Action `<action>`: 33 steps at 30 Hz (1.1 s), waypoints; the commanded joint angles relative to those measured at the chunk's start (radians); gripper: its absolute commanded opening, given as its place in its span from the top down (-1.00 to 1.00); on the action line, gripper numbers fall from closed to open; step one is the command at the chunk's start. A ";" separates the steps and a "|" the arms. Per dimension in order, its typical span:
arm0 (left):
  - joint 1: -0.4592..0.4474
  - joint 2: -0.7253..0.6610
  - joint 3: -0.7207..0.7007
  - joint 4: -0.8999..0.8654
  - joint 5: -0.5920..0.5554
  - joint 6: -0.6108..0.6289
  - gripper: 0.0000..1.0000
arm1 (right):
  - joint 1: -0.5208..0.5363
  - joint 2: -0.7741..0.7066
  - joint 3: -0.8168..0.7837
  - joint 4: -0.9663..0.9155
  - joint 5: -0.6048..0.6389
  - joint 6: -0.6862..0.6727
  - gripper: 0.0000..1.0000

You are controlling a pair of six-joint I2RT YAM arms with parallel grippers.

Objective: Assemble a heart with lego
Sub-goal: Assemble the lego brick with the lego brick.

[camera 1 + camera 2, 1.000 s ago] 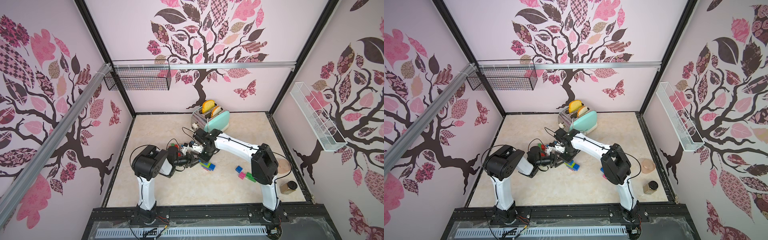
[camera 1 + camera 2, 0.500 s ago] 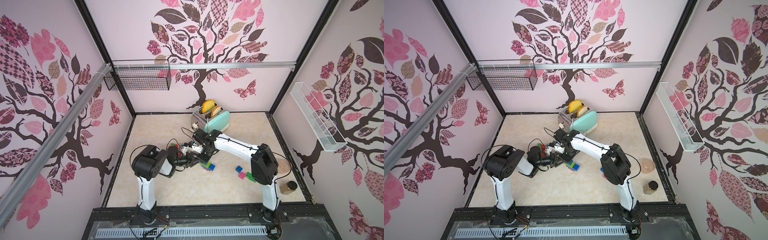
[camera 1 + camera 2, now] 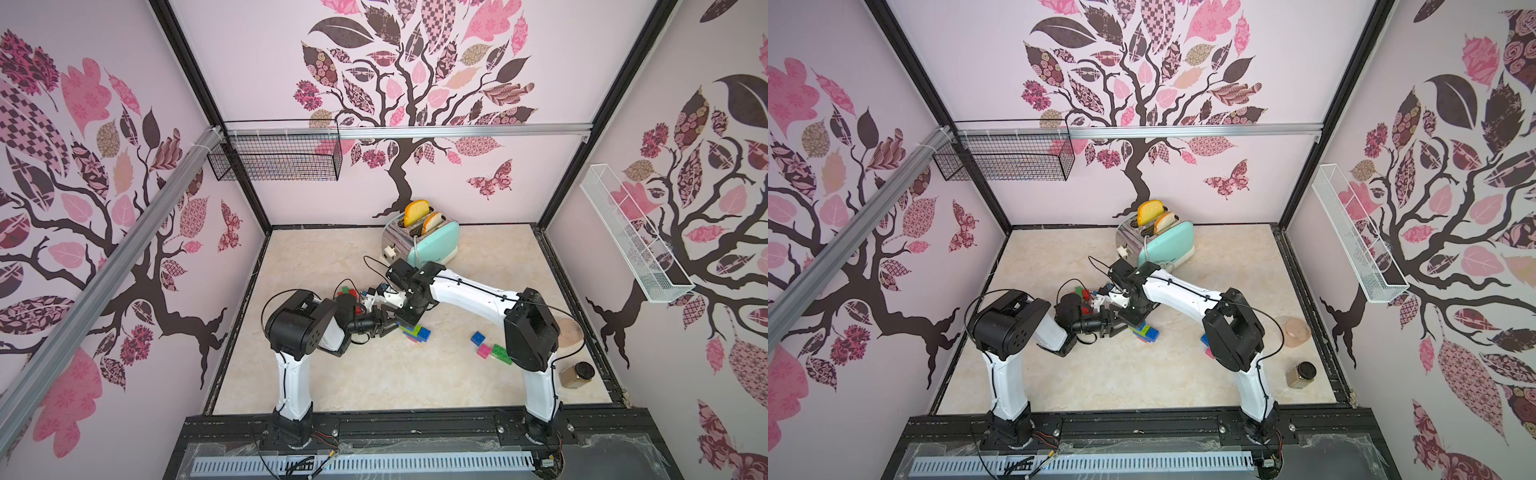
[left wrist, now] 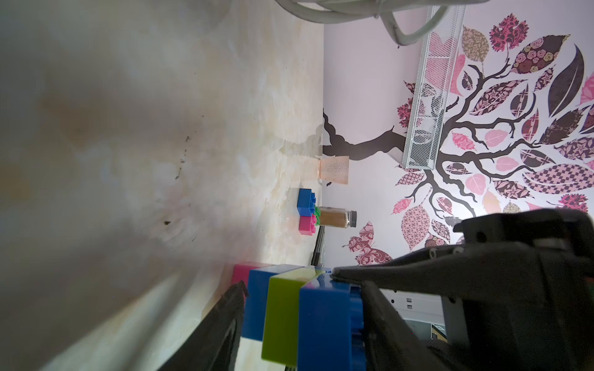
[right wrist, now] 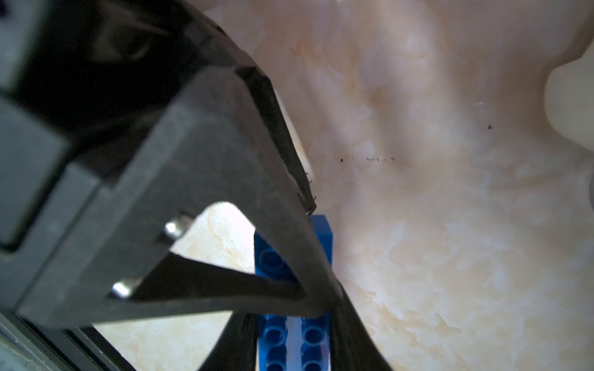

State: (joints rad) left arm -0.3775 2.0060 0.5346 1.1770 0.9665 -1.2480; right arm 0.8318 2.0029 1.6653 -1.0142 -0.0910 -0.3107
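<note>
Arms both reach inward and meet just in front of the toaster (image 3: 422, 241). Your right gripper (image 3: 409, 321) points down, closed, its tips on the top blue brick (image 5: 323, 231) of the lego stack (image 3: 417, 332). Your left gripper (image 3: 392, 324) lies sideways, jaws astride that stack; you cannot tell whether they clamp it. Stack shows two blue bricks, one lime, one pink. Farther from the toaster, on the table (image 3: 374, 386), lie three more: one loose blue brick (image 3: 478, 337), one loose pink brick (image 3: 484, 351), one loose green brick (image 3: 501, 354).

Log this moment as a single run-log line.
left hand: straddles brick stack, grip unclear | right hand: shut, tips on its blue brick | loose bricks: apart from stack
</note>
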 commanded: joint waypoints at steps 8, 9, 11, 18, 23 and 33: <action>-0.061 -0.007 -0.001 0.018 0.028 -0.078 -0.10 | 0.006 -0.015 -0.063 0.033 0.008 -0.016 0.59; -0.061 -0.008 -0.001 0.016 0.030 -0.090 -0.10 | 0.007 -0.017 -0.066 0.034 0.006 -0.020 0.59; -0.061 -0.011 -0.002 0.018 0.032 -0.108 -0.08 | 0.006 -0.020 -0.072 0.035 0.007 -0.027 0.60; -0.066 -0.041 -0.004 0.006 0.040 -0.133 -0.05 | 0.006 -0.053 -0.126 0.064 -0.009 -0.058 0.60; -0.084 -0.041 0.002 -0.040 0.045 -0.107 -0.31 | 0.004 -0.069 -0.154 0.072 -0.028 -0.073 0.60; -0.100 -0.032 0.014 -0.025 0.057 -0.119 0.05 | 0.004 -0.066 -0.167 0.075 -0.049 -0.094 0.60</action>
State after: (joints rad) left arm -0.4458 1.9785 0.5373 1.1423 0.9779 -1.3651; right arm 0.8272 1.9129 1.5330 -0.9558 -0.0895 -0.3939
